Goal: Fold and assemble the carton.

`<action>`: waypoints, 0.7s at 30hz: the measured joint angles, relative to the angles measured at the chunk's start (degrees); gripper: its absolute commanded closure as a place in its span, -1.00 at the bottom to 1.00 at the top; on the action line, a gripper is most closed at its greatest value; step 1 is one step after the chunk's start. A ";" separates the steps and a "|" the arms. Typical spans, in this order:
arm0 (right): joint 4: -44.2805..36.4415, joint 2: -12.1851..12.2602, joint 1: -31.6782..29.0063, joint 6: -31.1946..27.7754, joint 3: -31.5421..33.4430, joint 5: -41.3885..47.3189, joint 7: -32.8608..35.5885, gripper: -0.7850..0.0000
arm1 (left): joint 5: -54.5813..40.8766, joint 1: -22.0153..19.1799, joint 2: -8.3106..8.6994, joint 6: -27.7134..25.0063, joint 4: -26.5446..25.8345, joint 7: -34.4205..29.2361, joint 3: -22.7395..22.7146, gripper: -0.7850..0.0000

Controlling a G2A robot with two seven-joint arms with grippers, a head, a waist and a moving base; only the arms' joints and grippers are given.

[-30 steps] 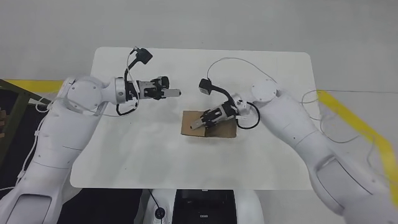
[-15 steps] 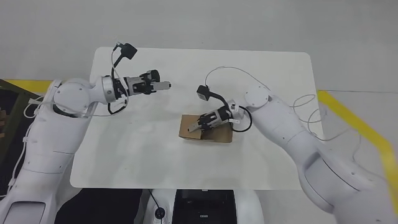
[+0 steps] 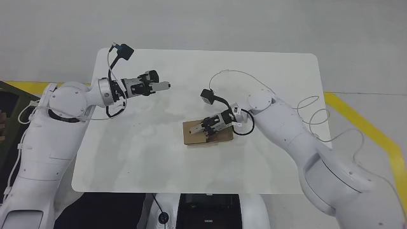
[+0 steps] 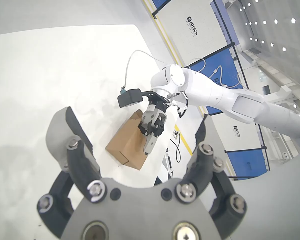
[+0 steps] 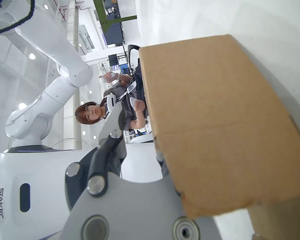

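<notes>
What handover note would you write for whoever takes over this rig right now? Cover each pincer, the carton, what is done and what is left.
Left pincer: open, empty, over the table, apart from the carton.
Right pincer: on the carton's top; partly open; whether it is opening or closing cannot be told.
Carton: brown, on the table's front middle.
Done: carton looks partly shaped into a box.
Left: finish the folds and close it.
</notes>
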 measured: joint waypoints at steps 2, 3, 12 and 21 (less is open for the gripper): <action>0.40 -0.15 0.10 0.12 0.05 0.11 0.11 -0.95 | -0.07 0.05 0.04 0.03 -0.03 0.05 -0.06 -1.00; 0.54 -0.19 0.16 0.19 0.12 0.21 0.18 -0.95 | -0.08 0.07 0.05 0.03 -0.04 0.09 -0.08 -1.00; -1.21 1.09 0.12 -0.20 2.15 1.47 -0.20 -1.00 | 0.03 0.14 0.21 0.04 -0.07 0.35 -0.22 -1.00; -8.22 5.62 -2.47 -1.80 6.06 0.93 -1.79 -1.00 | 2.03 -0.32 0.27 0.66 -0.85 0.70 0.57 -1.00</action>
